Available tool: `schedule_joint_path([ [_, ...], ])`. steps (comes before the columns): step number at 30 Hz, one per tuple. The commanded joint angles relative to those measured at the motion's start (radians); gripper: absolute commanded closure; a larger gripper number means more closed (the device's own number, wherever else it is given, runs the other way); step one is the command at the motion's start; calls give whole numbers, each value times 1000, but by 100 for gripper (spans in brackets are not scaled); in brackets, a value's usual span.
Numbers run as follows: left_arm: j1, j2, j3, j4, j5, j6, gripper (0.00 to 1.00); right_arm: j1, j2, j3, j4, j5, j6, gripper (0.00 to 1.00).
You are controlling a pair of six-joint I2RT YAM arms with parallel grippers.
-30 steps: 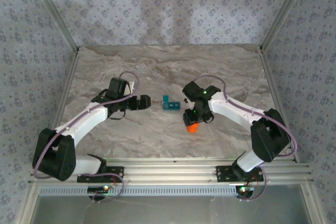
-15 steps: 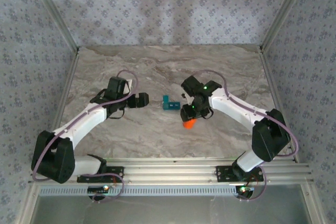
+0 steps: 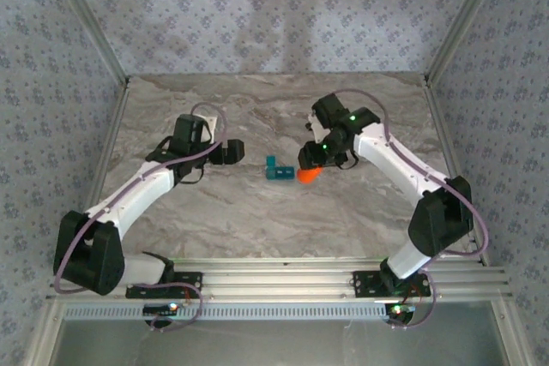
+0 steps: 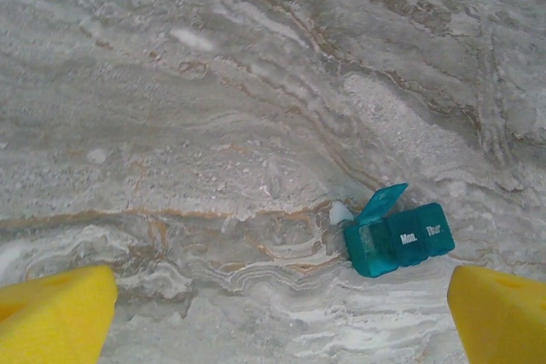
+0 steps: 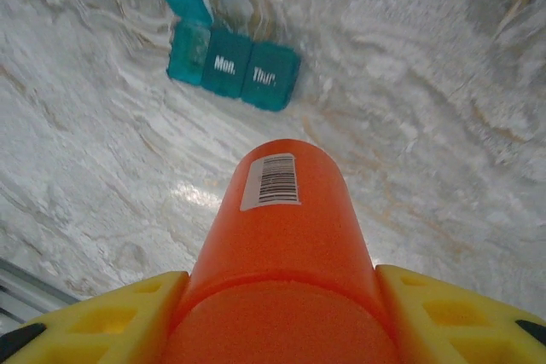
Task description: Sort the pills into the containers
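Marble tabletop (image 3: 214, 212): the right gripper (image 5: 281, 291), clamped on the orange bottle (image 5: 281, 210), has swung it to 3 o'clock of the teal pill box (image 3: 278, 168), likely for pouring; left gripper (image 3: 233, 150) gapes empty.

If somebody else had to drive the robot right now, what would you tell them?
Left gripper: open, empty, hovering left of the pill box.
Right gripper: shut on the orange bottle, close by the box's right side.
Box: on the table, one end lid flipped up, the Mon. and Thur. lids shut.
Done: bottle picked up, one lid open.
Left: get pills into the compartments. I can't tell if any are in.
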Motion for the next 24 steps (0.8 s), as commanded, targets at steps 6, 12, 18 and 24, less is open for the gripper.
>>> schedule_joint_path([
  [6,-33,27,30,112,79,150,1,-92,127,257,-118,-139,-79,65],
  [12,-109,35,16,184,86,305,1,-131,249,450,-205,-237,-132,65],
  [18,-147,52,-8,273,153,408,1,-148,349,599,-277,-362,-190,65],
  [24,-171,90,9,294,204,503,1,-155,421,715,-357,-435,-243,65],
])
